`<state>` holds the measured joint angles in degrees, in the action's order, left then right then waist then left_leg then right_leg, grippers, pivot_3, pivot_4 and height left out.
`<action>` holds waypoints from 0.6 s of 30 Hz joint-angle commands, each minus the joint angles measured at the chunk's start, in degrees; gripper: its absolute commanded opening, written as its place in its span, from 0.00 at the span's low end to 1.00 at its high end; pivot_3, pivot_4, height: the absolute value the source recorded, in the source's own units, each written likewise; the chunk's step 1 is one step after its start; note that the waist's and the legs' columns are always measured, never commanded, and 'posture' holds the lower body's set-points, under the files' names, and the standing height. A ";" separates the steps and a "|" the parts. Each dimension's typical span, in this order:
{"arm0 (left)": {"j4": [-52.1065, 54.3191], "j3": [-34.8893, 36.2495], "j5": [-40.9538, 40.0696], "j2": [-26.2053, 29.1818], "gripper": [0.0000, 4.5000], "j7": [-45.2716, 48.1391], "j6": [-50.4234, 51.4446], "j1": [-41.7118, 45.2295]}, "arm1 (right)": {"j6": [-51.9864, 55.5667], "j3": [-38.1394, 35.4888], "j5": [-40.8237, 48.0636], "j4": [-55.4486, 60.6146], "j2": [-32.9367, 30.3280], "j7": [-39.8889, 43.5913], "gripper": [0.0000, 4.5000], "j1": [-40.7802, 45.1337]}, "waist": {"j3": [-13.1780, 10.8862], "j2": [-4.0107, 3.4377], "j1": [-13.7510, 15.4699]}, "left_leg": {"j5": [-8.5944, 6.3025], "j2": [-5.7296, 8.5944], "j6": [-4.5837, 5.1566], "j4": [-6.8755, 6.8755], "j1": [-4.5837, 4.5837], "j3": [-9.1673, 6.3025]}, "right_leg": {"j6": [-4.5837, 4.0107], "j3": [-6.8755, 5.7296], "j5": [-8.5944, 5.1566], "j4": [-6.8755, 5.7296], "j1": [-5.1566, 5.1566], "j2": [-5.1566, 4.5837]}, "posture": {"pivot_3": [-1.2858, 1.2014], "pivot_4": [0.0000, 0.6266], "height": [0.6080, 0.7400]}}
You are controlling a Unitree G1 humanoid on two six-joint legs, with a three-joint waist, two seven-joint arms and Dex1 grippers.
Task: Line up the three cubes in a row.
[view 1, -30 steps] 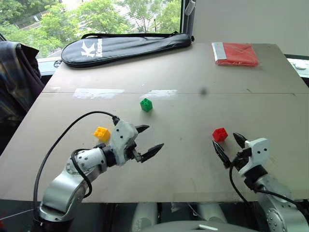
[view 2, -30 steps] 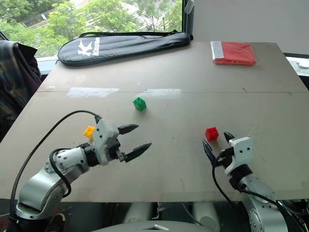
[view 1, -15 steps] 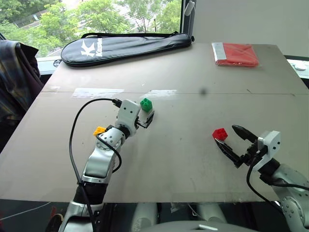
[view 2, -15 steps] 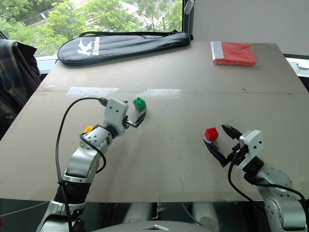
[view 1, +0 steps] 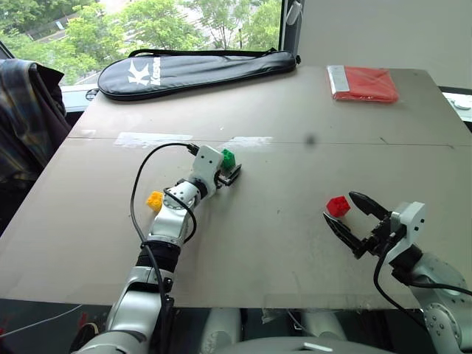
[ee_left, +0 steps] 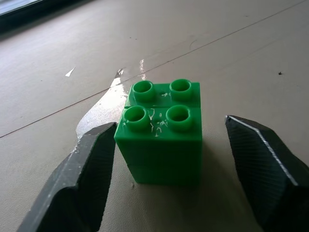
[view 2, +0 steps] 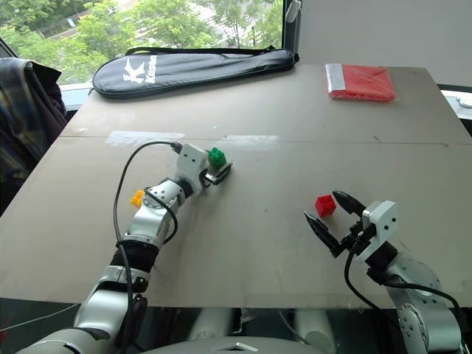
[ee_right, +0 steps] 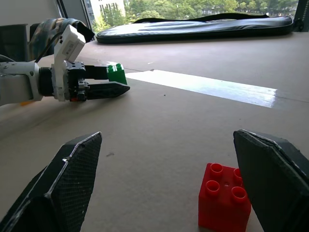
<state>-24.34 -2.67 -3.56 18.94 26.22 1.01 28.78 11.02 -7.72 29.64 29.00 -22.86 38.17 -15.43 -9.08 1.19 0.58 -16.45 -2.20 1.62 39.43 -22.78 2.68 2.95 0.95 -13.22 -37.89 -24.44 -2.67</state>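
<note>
Green is the landmark colour: the green cube [ee_left: 161,137] sits on the tabletop [view 1: 295,110] just short of the pale tape strip [view 1: 151,139], and all positions below refer to it.

Change observed: the left hand [view 1: 230,174] has reached forward across the tabletop from a spot near the yellow cube and now brackets the green cube. Its fingers have narrowed from fully spread. In the left wrist view, one finger [ee_left: 84,169] touches the cube's side; the other stands slightly clear. The grip is therefore not yet complete, and the cube rests on the tabletop.

The yellow cube [view 1: 154,200] lies nearer the robot than the green cube and to its left, beside the left forearm. The red cube [view 1: 338,206] lies well to the right of the green cube and nearer the robot. The right hand [view 1: 352,222] waits just behind the red cube, fingers spread wide, holding nothing.

Judgement: alignment has not started. The three cubes form a loose triangle; the green cube appears to be the first selected for relocation.
</note>
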 commanded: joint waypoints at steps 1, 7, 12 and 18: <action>0.62 0.90 -0.37 0.09 0.42 0.77 -1.86 -0.20 | -1.03 -1.18 1.17 2.72 -0.40 0.00 1.00 -0.16 | 0.00 0.00 0.07 | 0.00 0.00 0.00 0.00 0.00 -0.01 | 0.00 -0.01 0.00 0.00 0.00 0.00 | 0.52 0.24 0.76; 8.69 2.83 -3.49 3.00 0.29 4.94 0.69 -2.60 | -1.57 -2.29 2.03 1.97 -0.79 0.86 1.00 -0.20 | 0.00 0.00 -0.05 | 0.00 -0.02 0.00 0.00 0.00 0.00 | 0.00 0.00 0.00 -0.02 0.00 0.00 | 0.52 0.24 0.76; 18.85 1.81 -10.03 10.30 0.29 19.41 4.55 -1.31 | -3.28 -3.93 3.22 -0.23 -1.43 3.66 1.00 -0.23 | -0.01 0.00 0.11 | 0.00 -0.04 -0.01 0.00 0.00 -0.03 | -0.01 -0.04 0.00 -0.04 -0.01 0.01 | 0.52 0.24 0.76; 25.02 -4.70 -15.79 14.58 0.29 37.16 9.80 1.43 | -7.08 -5.83 6.83 -3.58 -3.33 12.79 1.00 -1.46 | 0.00 -0.01 0.25 | 0.00 0.00 -0.01 0.04 -0.02 0.05 | -0.01 0.01 -0.01 0.02 0.03 -0.01 | 0.52 0.24 0.76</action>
<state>-0.92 -4.96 -18.22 33.73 59.46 10.47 29.27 6.24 -11.73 34.13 24.96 -25.27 47.31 -16.47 -9.08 1.18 0.83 -16.45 -2.20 1.61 39.47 -22.76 2.72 2.95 0.96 -13.24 -37.87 -24.38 -2.68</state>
